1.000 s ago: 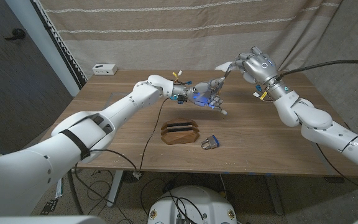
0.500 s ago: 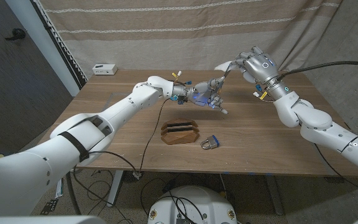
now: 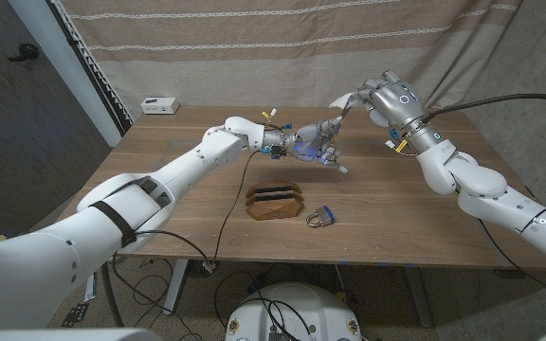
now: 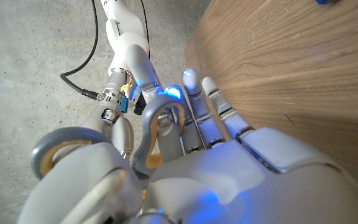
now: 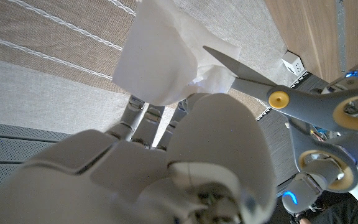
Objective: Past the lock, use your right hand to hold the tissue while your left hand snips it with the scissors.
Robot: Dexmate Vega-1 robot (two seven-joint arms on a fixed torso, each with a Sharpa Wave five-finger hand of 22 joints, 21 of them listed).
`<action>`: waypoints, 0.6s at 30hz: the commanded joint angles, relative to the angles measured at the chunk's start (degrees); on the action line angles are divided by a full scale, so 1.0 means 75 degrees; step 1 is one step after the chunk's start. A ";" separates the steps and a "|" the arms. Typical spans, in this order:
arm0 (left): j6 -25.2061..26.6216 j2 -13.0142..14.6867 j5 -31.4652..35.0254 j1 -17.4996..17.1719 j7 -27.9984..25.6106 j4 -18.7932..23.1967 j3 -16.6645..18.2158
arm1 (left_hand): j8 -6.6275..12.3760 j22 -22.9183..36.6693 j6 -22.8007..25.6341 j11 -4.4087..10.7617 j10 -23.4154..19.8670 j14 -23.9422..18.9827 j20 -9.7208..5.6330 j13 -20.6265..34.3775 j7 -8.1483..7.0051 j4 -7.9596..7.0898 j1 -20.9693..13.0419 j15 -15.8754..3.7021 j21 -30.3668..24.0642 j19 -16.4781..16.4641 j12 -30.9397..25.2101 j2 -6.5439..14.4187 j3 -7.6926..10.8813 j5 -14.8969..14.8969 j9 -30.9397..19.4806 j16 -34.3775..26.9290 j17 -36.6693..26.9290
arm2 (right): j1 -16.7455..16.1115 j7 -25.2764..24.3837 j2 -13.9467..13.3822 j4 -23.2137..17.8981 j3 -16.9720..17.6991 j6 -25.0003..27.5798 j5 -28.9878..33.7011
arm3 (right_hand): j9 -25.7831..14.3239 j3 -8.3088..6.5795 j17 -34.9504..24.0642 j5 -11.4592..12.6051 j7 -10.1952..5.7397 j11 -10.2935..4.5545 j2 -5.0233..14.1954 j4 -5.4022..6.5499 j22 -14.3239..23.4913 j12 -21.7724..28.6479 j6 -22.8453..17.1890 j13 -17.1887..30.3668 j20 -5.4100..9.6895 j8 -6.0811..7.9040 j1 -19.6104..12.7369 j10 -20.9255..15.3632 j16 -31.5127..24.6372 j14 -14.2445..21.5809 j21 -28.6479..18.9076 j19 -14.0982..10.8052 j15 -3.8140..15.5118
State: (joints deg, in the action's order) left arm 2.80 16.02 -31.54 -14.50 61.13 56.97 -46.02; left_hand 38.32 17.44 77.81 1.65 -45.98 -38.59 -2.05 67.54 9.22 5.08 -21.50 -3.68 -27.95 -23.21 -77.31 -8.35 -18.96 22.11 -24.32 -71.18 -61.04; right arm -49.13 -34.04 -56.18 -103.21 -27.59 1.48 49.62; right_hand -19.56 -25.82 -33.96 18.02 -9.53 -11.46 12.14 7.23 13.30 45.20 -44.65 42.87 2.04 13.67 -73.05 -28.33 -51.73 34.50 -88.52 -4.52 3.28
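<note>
- Tissue (image 5: 160,59): thin, limp, tears easy; pinched in right hand (image 3: 387,98), at 1 o'clock past padlock (image 3: 320,218).
- Scissors (image 5: 303,102) gripped by left hand (image 3: 316,140); best cut close to pinch, taut.

Brown wooden slotted holder (image 3: 274,201) on the wooden table (image 3: 406,208) nearer the robot than the hands, small white box (image 3: 160,105) at the table's far corner, striped beige curtain (image 3: 254,47) behind

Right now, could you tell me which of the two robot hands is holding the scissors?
The left hand grips the scissors through their handle loops; the right hand instead holds the white tissue up above the table.
</note>
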 commanded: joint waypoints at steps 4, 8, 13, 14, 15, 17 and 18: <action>0.0007 0.0076 -0.0033 -0.0091 -0.0016 0.0157 0.0018 | -0.0011 0.0005 0.0123 0.0522 -0.0546 -0.0043 0.0007 0.0535 0.0122 -0.0014 -0.0007 -0.0576 0.0011 -0.0038 -0.1816 -0.0034 -0.0072 0.0018 -0.0020 -0.0023 -0.0002 | 0.0011 0.0118 -0.0011 -0.0048 0.0001 -0.0089 0.0041 | -0.0093 -0.0016 0.0010 0.0061 0.0001 0.0006 0.0001 0.0012 -0.0028 0.0034 -0.0090 -0.0009 0.1224 0.0121 0.0062 -0.0074 -0.0026 0.0086 0.0006 -0.0068 0.1315; 0.0031 0.0114 -0.0044 -0.0112 -0.0021 0.0220 0.0019 | -0.0011 -0.0001 0.0119 0.0521 -0.0547 -0.0054 0.0009 0.0535 0.0131 -0.0014 -0.0010 -0.0573 0.0018 -0.0042 -0.1816 -0.0032 -0.0071 0.0020 -0.0027 -0.0016 0.0016 | -0.0029 0.0113 -0.0019 -0.0097 0.0037 -0.0053 0.0046 | -0.0147 -0.0022 0.0022 0.0080 -0.0013 0.0011 -0.0003 0.0004 -0.0060 0.0036 -0.0145 -0.0018 0.1223 0.0182 0.0061 -0.0091 -0.0029 0.0095 0.0032 -0.0067 0.1316; 0.0067 0.0167 -0.0046 -0.0135 -0.0055 0.0322 0.0016 | -0.0010 0.0000 0.0115 0.0517 -0.0547 -0.0048 0.0014 0.0535 0.0124 -0.0013 -0.0013 -0.0558 0.0022 -0.0042 -0.1816 -0.0033 -0.0071 0.0019 -0.0035 -0.0033 -0.0015 | -0.0071 0.0084 -0.0035 -0.0152 0.0087 -0.0030 0.0052 | -0.0356 -0.0068 0.0071 0.0174 -0.0062 -0.0007 -0.0044 -0.0095 -0.0218 0.0061 -0.0394 -0.0028 0.1222 0.0432 -0.0002 -0.0149 -0.0030 0.0114 0.0194 -0.0104 0.1320; 0.0060 0.0161 -0.0055 -0.0126 -0.0026 0.0300 0.0013 | -0.0012 0.0001 0.0109 0.0501 -0.0549 -0.0056 0.0008 0.0536 0.0121 -0.0013 -0.0013 -0.0581 0.0020 -0.0047 -0.1817 -0.0033 -0.0071 0.0019 -0.0036 -0.0017 0.0014 | -0.0078 0.0077 -0.0042 -0.0161 0.0096 -0.0031 0.0054 | -0.0396 -0.0069 0.0081 0.0189 -0.0075 -0.0009 -0.0048 -0.0104 -0.0238 0.0064 -0.0418 -0.0027 0.1217 0.0470 -0.0006 -0.0153 -0.0028 0.0117 0.0215 -0.0116 0.1320; 0.0063 0.0169 -0.0057 -0.0132 -0.0034 0.0318 0.0015 | -0.0019 0.0002 0.0112 0.0506 -0.0544 -0.0049 0.0010 0.0536 0.0133 -0.0014 -0.0013 -0.0569 0.0021 -0.0046 -0.1815 -0.0034 -0.0072 0.0019 -0.0024 -0.0037 -0.0021 | -0.0087 0.0076 -0.0042 -0.0171 0.0105 -0.0036 0.0042 | -0.0414 -0.0067 0.0085 0.0195 -0.0072 -0.0007 -0.0048 -0.0104 -0.0246 0.0069 -0.0417 -0.0020 0.1213 0.0483 -0.0004 -0.0154 -0.0027 0.0118 0.0222 -0.0120 0.1320; 0.0056 0.0172 -0.0060 -0.0130 -0.0035 0.0321 0.0016 | -0.0019 0.0002 0.0116 0.0512 -0.0544 -0.0041 0.0009 0.0536 0.0126 -0.0014 -0.0012 -0.0568 0.0023 -0.0046 -0.1815 -0.0032 -0.0071 0.0020 -0.0022 -0.0025 -0.0007 | -0.0094 0.0078 -0.0047 -0.0185 0.0109 -0.0031 0.0060 | -0.0469 -0.0059 0.0098 0.0213 -0.0042 -0.0007 -0.0052 -0.0111 -0.0263 0.0055 -0.0448 -0.0031 0.1208 0.0534 -0.0003 -0.0129 -0.0019 0.0115 0.0239 -0.0128 0.1320; 0.0057 0.0178 -0.0062 -0.0139 -0.0057 0.0339 0.0021 | -0.0017 0.0002 0.0109 0.0525 -0.0548 -0.0054 0.0010 0.0536 0.0125 -0.0015 -0.0012 -0.0579 0.0022 -0.0049 -0.1816 -0.0031 -0.0071 0.0020 -0.0031 -0.0020 0.0007 | -0.0097 0.0081 -0.0047 -0.0188 0.0114 -0.0040 0.0050 | -0.0486 -0.0057 0.0102 0.0218 -0.0038 -0.0008 -0.0052 -0.0113 -0.0267 0.0053 -0.0449 -0.0034 0.1207 0.0546 -0.0001 -0.0128 -0.0016 0.0114 0.0241 -0.0132 0.1320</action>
State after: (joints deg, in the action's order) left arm 2.87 16.83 -31.83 -15.24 61.02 58.55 -45.92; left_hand 38.32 17.28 77.82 1.66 -45.98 -38.59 -2.05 67.54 9.21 5.08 -21.50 -3.68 -27.95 -23.21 -77.31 -8.35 -18.96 22.10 -24.32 -71.18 -61.00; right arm -49.32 -33.40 -56.34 -103.92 -27.33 0.99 49.90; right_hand -22.69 -26.31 -33.16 19.30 -9.93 -11.50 12.13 6.76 11.22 45.42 -47.30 42.40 2.15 17.21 -73.05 -28.82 -51.73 34.90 -86.87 -5.04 3.28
